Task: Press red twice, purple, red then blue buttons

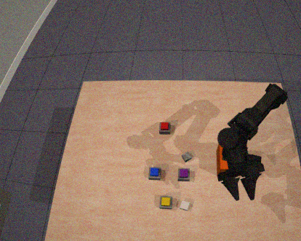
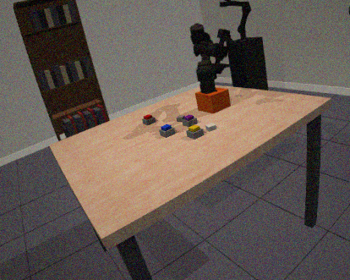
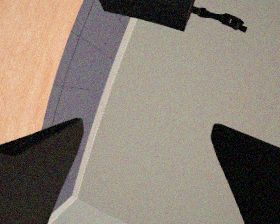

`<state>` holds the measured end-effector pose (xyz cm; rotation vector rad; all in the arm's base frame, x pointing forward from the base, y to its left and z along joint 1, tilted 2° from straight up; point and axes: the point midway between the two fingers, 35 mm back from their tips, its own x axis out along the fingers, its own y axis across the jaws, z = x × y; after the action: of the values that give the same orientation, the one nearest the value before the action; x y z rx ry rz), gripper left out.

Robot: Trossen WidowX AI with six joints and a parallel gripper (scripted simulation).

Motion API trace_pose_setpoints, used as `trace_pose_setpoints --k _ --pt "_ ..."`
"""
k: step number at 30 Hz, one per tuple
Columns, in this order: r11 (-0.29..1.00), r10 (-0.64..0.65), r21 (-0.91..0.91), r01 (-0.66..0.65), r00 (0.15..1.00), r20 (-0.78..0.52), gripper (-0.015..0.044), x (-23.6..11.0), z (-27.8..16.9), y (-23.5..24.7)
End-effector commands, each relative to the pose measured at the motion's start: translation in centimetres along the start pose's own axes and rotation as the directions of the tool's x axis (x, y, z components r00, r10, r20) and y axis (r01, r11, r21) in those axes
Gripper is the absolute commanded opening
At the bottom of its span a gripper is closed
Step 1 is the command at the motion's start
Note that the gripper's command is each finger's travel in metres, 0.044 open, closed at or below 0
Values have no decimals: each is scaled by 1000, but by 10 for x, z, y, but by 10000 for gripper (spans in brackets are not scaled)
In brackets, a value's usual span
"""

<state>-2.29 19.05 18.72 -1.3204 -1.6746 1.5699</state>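
Observation:
Four buttons on grey bases sit on the wooden table (image 1: 110,111) (image 2: 157,171). The red button (image 1: 164,126) (image 2: 148,117) is farthest back, and the blue button (image 1: 154,172) (image 2: 166,128) and purple button (image 1: 184,172) (image 2: 188,118) stand side by side in front of it. My gripper (image 1: 244,196) (image 3: 149,128) is open and empty. It is held high beside the arm's orange base (image 1: 221,162) (image 2: 213,100), well to the right of all the buttons. The wrist view shows only the table edge, floor, wall and a black stand between the fingers.
A yellow button (image 1: 166,201) (image 2: 194,129) sits at the front. A grey block (image 1: 187,156) (image 2: 180,118) lies just above the purple button, and a white block (image 1: 185,204) (image 2: 210,127) lies right of the yellow one. A bookshelf (image 2: 60,61) and a black stand (image 2: 248,61) (image 3: 150,0) are off the table.

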Motion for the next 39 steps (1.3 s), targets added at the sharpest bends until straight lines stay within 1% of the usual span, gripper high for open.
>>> trace_pose_setpoints --k 1,2,4,6,8,10,12,14,16,18,21,24,26,29,32,33,39 --pt "1000 7 16 -7 1000 -9 400 0 -2 0" --pt "998 29 63 -27 999 -34 400 -1 -9 2" --pt "967 114 240 -82 986 -123 400 -7 -35 9" --pt "897 212 430 -105 955 -209 400 -16 -63 18" --pt "792 311 604 -87 909 -278 400 -29 -89 30" --pt "662 411 749 -30 851 -329 400 -46 -113 44" --pt "514 507 856 60 783 -360 400 -66 -135 59" --pt "359 599 916 178 709 -372 400 -89 -154 76" --pt "204 684 928 312 633 -364 400 -115 -169 94" --pt "61 759 889 454 557 -336 400 -143 -180 113" --pt "-119 853 743 659 451 -264 400 -188 -187 142" --pt "-238 918 512 825 363 -159 400 -235 -185 173" --pt "-277 945 327 903 318 -76 400 -267 -176 192" --pt "-277 960 45 960 275 53 400 -311 -156 220" --pt "-217 948 -223 950 260 183 400 -350 -128 245" --pt "-198 943 -275 941 260 209 400 -358 -121 250" --pt "-188 939 -300 935 260 223 400 -362 -117 253"
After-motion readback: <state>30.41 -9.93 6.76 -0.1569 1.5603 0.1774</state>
